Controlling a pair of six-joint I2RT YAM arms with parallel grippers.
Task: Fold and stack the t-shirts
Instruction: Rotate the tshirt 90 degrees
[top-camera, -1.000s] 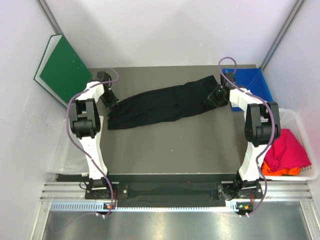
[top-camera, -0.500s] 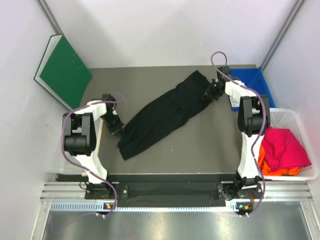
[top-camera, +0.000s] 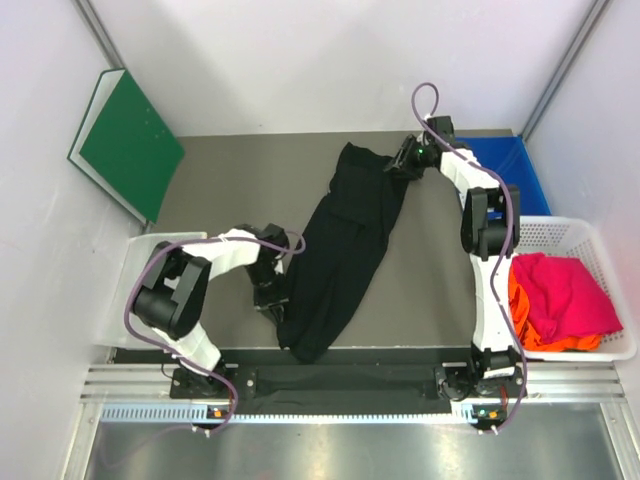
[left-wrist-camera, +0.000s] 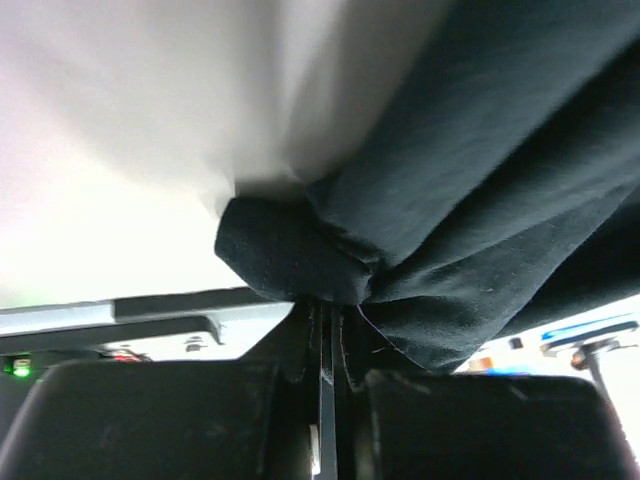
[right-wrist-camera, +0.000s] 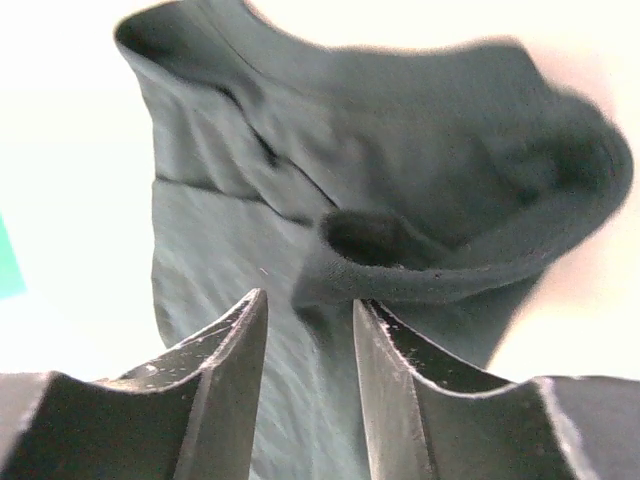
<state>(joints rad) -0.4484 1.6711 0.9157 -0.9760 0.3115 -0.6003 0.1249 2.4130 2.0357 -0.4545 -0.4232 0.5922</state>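
Folding has barely begun: a single black t-shirt (top-camera: 345, 240) lies roped out across the grey desk (top-camera: 440, 290), running from the far middle down to the near edge, with no fold made and no stack started.

The left claw (top-camera: 275, 303) is clenched on a bunched edge of the shirt near its near end. Its wrist view shows the dark cloth puckered right at the closed fingertips. At the far end the right claw (top-camera: 393, 168) stands released, fingers apart. A rolled hem lies just beyond the tips, and the cloth seen through the gap is not pinched.

The shirt looks limp and twisted, gathered into a long narrow band with deep creases, its sleeves and collar hard to pick out. It would have to be spread flat before any fold could hold.

A magenta-pink shirt (top-camera: 565, 295) and an orange one (top-camera: 520, 310) sit crumpled together in the white basket (top-camera: 600, 232) at the right, untouched. By this showing, nearly the whole job is left.
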